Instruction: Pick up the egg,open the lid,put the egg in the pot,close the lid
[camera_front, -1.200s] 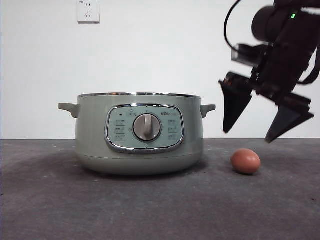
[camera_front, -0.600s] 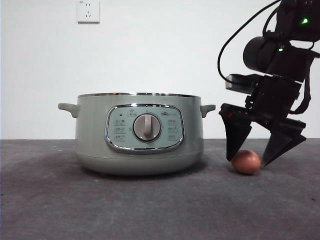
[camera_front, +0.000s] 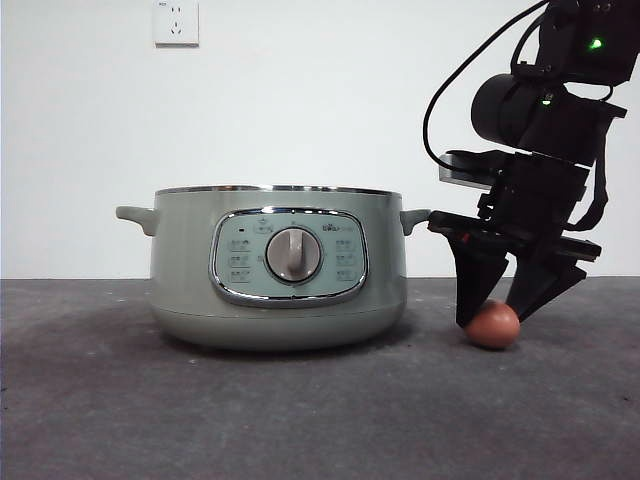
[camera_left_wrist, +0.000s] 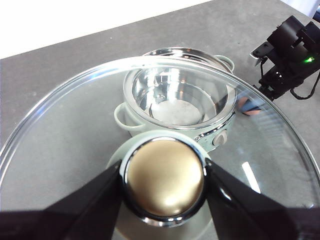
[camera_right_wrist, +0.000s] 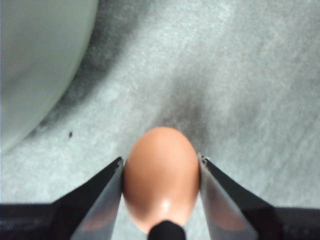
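The reddish-brown egg (camera_front: 492, 325) (camera_right_wrist: 161, 177) lies on the table just right of the pale green pot (camera_front: 280, 270). My right gripper (camera_front: 492, 310) (camera_right_wrist: 161, 162) reaches down over it, both jaws pressed against the egg's sides. In the left wrist view the glass lid (camera_left_wrist: 65, 130) hangs high above the open pot (camera_left_wrist: 175, 102), whose steel inside is bare. My left gripper (camera_left_wrist: 164, 172) is shut on the lid's knob (camera_left_wrist: 164, 197). Neither the lid nor the left arm shows in the front view.
The grey table (camera_front: 300, 420) runs back to a white wall with a socket (camera_front: 177, 22). The pot's side handle (camera_front: 415, 218) sticks out close to the right arm's jaws. The right arm (camera_left_wrist: 287, 55) also shows in the left wrist view.
My right gripper came down from above the egg to table level. Its jaws went from wide apart to closed against the egg. The egg and pot stayed put.
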